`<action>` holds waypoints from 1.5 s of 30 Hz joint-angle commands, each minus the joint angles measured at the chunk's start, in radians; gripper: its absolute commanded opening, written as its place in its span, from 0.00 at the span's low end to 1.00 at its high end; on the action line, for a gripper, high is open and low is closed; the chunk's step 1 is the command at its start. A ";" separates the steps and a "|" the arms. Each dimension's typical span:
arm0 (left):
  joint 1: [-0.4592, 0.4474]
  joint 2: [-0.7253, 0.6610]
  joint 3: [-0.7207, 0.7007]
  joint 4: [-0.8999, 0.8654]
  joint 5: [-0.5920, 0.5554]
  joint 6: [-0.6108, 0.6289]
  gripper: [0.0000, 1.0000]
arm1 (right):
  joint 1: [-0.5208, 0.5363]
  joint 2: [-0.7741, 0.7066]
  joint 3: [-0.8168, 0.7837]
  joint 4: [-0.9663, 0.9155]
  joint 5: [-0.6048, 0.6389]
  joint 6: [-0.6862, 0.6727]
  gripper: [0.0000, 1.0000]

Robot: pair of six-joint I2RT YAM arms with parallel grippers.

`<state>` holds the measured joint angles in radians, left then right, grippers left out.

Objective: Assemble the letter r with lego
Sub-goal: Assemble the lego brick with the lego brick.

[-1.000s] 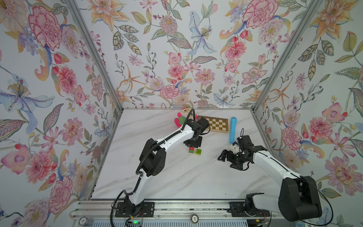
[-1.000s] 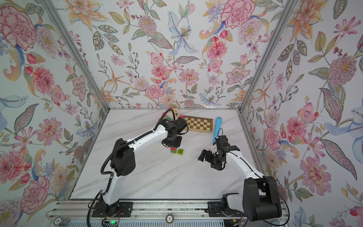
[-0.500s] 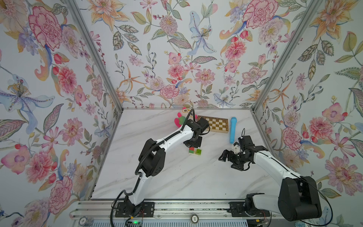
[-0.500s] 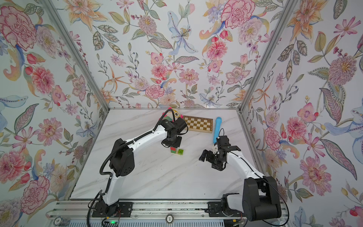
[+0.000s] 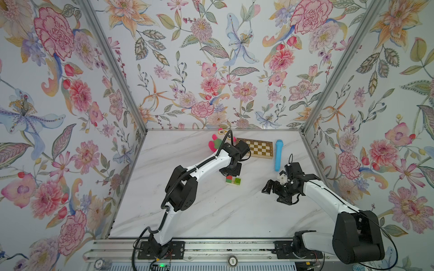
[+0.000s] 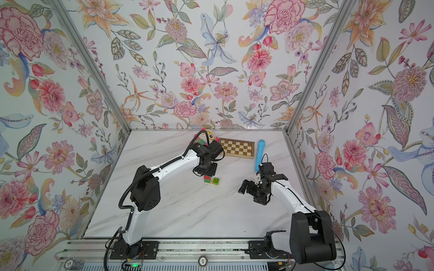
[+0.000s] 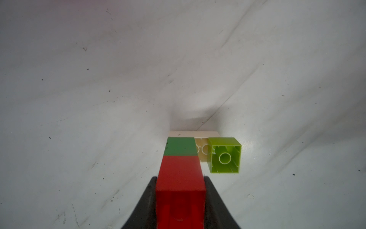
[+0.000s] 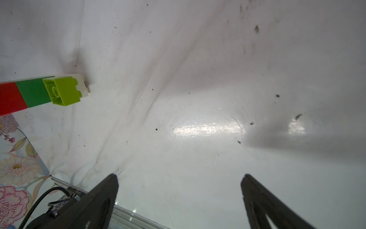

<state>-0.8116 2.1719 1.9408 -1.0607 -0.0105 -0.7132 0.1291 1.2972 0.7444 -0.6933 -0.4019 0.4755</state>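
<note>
A: Counting big to small, what stands there?
B: One table (image 5: 211, 211), one chessboard (image 5: 256, 148), one r (image 5: 232, 181) of four bricks (image 6: 211, 181).
A: Which of the two grippers is nearer?
B: Left gripper (image 7: 180, 178), clamped on the red brick (image 8: 10, 98). Stem runs straight out from its jaws: green (image 7: 181, 146), then white (image 7: 198, 134) toward the table, lime (image 7: 225, 156) jutting sideways. Right gripper (image 8: 179, 176) gapes empty, well apart.

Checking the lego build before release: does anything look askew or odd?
One thing: the lime brick sits apart from the dark green brick, baring the white brick's hollow side, and seems to overhang its end. Otherwise nothing stands out.
</note>
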 commanded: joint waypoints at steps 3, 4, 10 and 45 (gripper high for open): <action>-0.004 0.142 -0.098 0.015 0.081 0.024 0.00 | -0.005 -0.019 0.029 -0.030 0.018 -0.011 0.99; -0.003 0.137 -0.092 0.013 0.074 0.022 0.00 | -0.005 -0.019 0.028 -0.031 0.018 -0.014 0.99; 0.005 0.123 -0.019 -0.019 0.042 0.024 0.01 | -0.005 -0.027 0.039 -0.037 0.012 -0.016 0.99; 0.005 0.043 0.115 -0.060 0.031 0.031 0.48 | 0.001 -0.089 0.069 -0.074 0.017 -0.018 0.99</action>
<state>-0.8082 2.2051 2.0121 -1.0794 0.0189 -0.7017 0.1287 1.2297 0.7933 -0.7425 -0.4004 0.4709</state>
